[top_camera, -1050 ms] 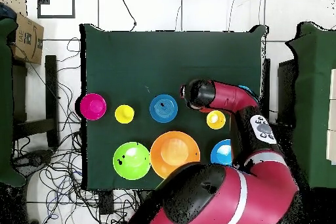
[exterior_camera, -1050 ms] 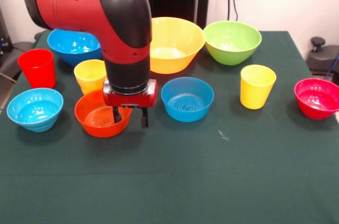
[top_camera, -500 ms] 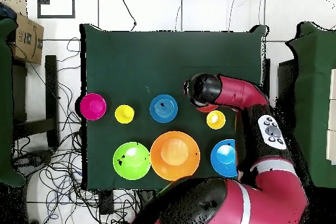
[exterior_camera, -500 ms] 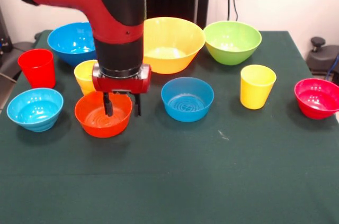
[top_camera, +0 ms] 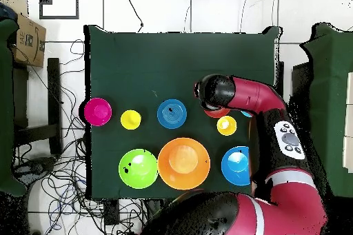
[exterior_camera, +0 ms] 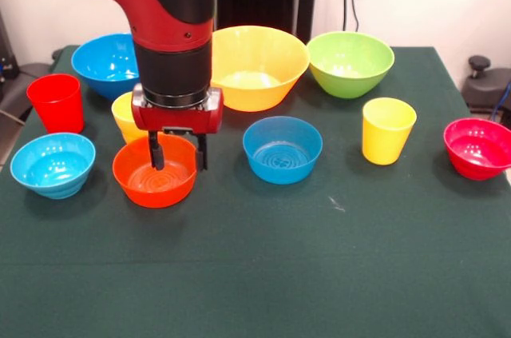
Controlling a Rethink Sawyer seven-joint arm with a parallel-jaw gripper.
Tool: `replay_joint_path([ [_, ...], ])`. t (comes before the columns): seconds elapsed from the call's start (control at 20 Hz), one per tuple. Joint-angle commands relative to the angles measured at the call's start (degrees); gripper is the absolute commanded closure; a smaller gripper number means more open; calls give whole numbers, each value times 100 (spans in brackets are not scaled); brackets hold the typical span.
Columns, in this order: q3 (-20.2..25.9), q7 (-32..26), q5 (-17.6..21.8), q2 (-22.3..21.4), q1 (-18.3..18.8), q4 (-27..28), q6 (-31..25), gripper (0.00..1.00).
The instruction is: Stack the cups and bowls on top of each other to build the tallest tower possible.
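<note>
My gripper (exterior_camera: 178, 162) is open and hangs low over the small orange-red bowl (exterior_camera: 152, 186). One finger (exterior_camera: 155, 154) hangs above the bowl and the other is by its right rim. A yellow cup (exterior_camera: 124, 114) stands just behind, partly hidden by the arm. Left of it are the red cup (exterior_camera: 56, 102) and the small light-blue bowl (exterior_camera: 52, 164). The small blue bowl (exterior_camera: 282, 149), another yellow cup (exterior_camera: 387, 130) and the crimson bowl (exterior_camera: 477, 148) stand to the right. In the overhead view the wrist (top_camera: 214, 93) covers most of the orange-red bowl (top_camera: 220, 114). Each cup and bowl stands alone.
Along the back stand a medium blue bowl (exterior_camera: 104, 62), the large yellow-orange bowl (exterior_camera: 259, 66) and the lime green bowl (exterior_camera: 350, 62). The dark green table (exterior_camera: 263, 274) is bare towards the front. A cardboard box (top_camera: 27, 39) and cables lie off the table.
The arm has swung left in the front view. The gripper went from the orange-red bowl's right rim up to above its right side, staying open. No cup or bowl has moved.
</note>
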State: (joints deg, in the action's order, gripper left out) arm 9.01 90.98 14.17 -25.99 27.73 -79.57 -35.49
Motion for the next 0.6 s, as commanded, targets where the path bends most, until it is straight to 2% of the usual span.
replay_joint_path([
  [0.05,365,-488,532,335,-138,-163,-83,0],
  [0.3,348,-388,639,343,-38,-428,193,0],
  [0.6,239,-480,913,466,52,-369,255,0],
])
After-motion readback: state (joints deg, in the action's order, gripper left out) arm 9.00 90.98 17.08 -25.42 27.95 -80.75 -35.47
